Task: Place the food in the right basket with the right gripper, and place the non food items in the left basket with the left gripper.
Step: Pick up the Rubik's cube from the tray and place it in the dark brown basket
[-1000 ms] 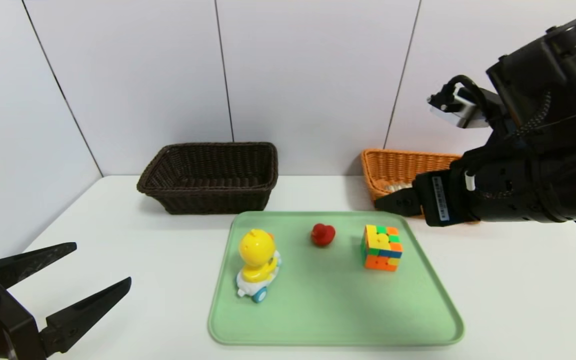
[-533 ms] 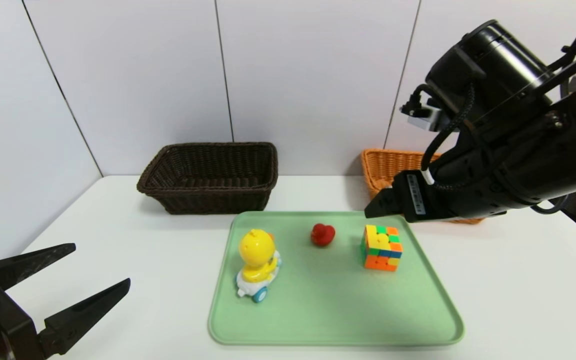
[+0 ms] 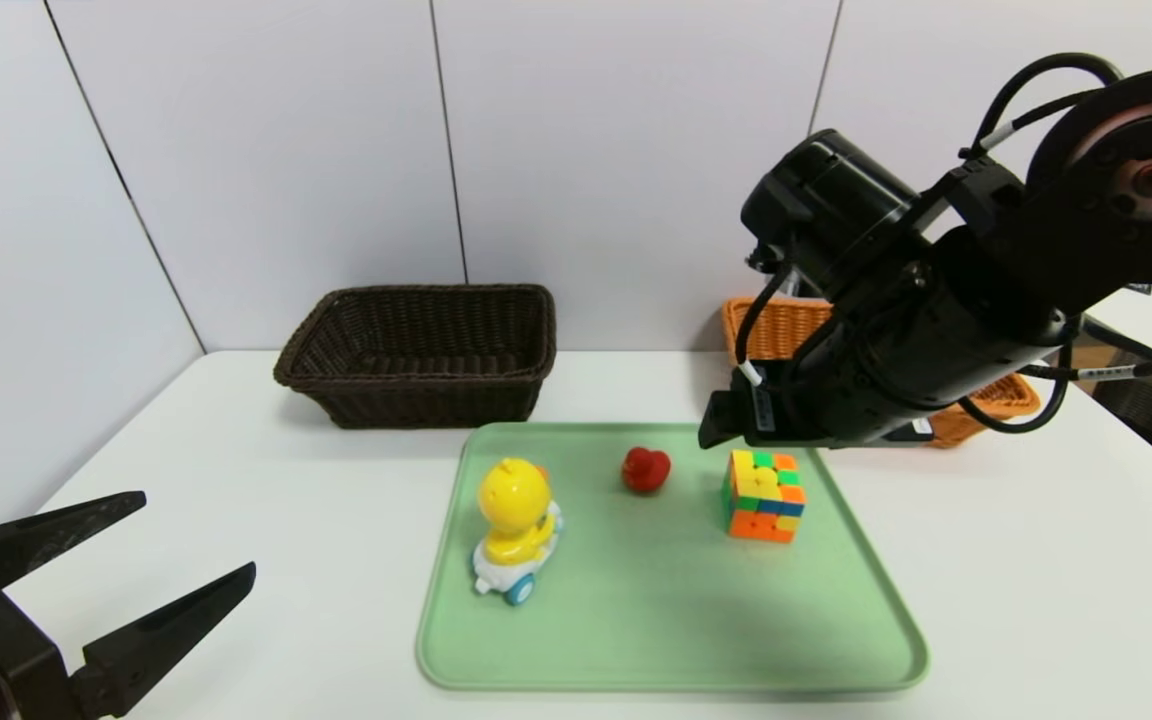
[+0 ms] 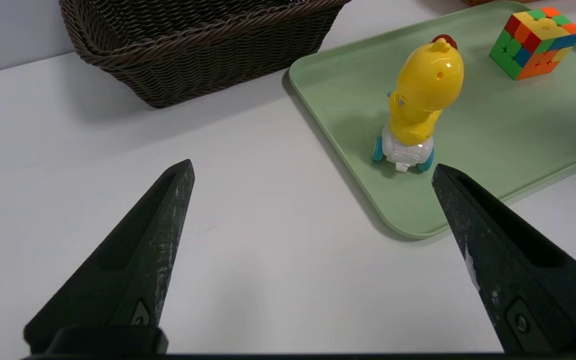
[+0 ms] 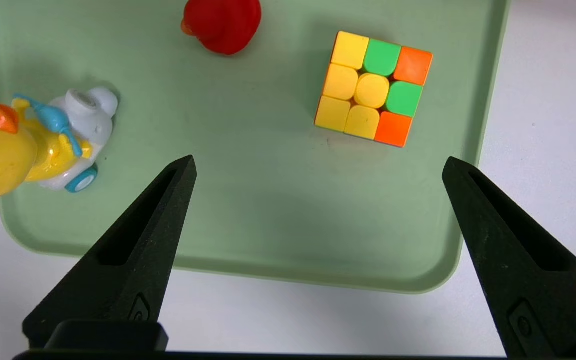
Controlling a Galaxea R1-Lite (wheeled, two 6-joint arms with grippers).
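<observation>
Three non food items stand on a green tray (image 3: 656, 640): a yellow duck toy (image 3: 514, 520) on a white wheeled base, a small red duck (image 3: 646, 468) and a multicoloured cube (image 3: 763, 495). My left gripper (image 3: 196, 533) hangs open and empty over the table's near left corner, short of the tray; it is the left gripper (image 4: 312, 165) in its own wrist view. My right gripper (image 3: 721, 425) hovers above the tray's far edge beside the cube, open and empty, shown as the right gripper (image 5: 318, 161) in the right wrist view. The food is hidden.
The dark brown left basket (image 3: 416, 355) stands behind the tray at its left. The orange right basket (image 3: 776, 325) sits at the back right, mostly hidden by my right arm. White wall panels close off the table's far side.
My right arm has swung left and downward, away from the orange basket, to above the tray's far edge. The left gripper and the toys have stayed put.
</observation>
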